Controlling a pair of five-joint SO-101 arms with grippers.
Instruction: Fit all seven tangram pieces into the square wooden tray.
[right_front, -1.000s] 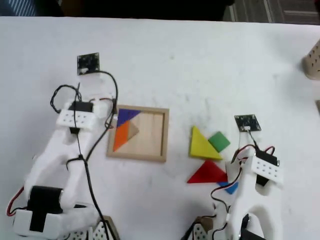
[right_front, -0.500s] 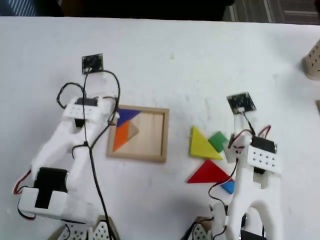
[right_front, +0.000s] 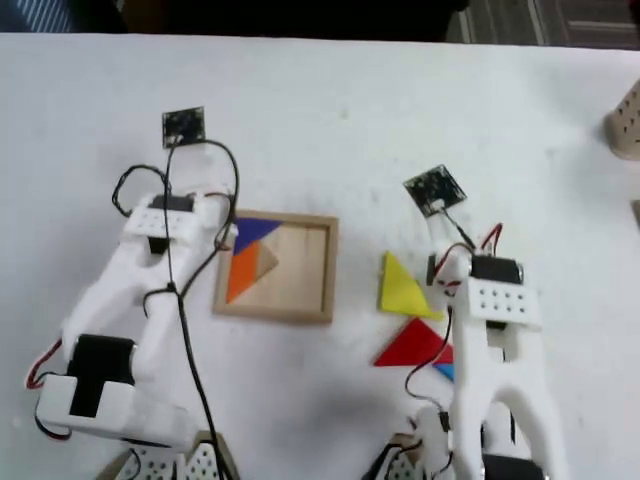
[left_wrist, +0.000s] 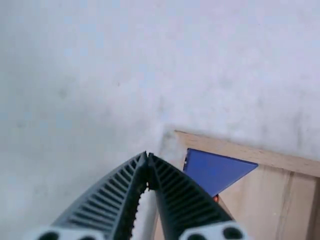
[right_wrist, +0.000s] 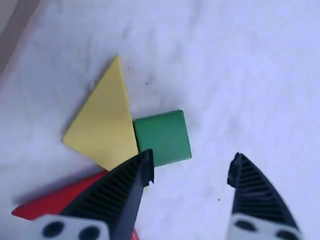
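While left claw (left_wrist: 148, 156) sits clenched by tray (left_wrist: 225, 148) | right claw (right_wrist: 191, 162) gapes near green square (right_wrist: 162, 137), empty

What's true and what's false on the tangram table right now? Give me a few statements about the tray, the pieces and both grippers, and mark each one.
1. The left gripper is shut with nothing in it. True.
2. The right gripper is shut on the green square. False: it is open and holds nothing, and the square lies flat near one finger.
3. The yellow triangle lies inside the wooden tray. False: it lies on the table outside the tray, beside the green square.
4. A blue triangle sits in a corner of the tray. True.
5. The red triangle is outside the tray. True.
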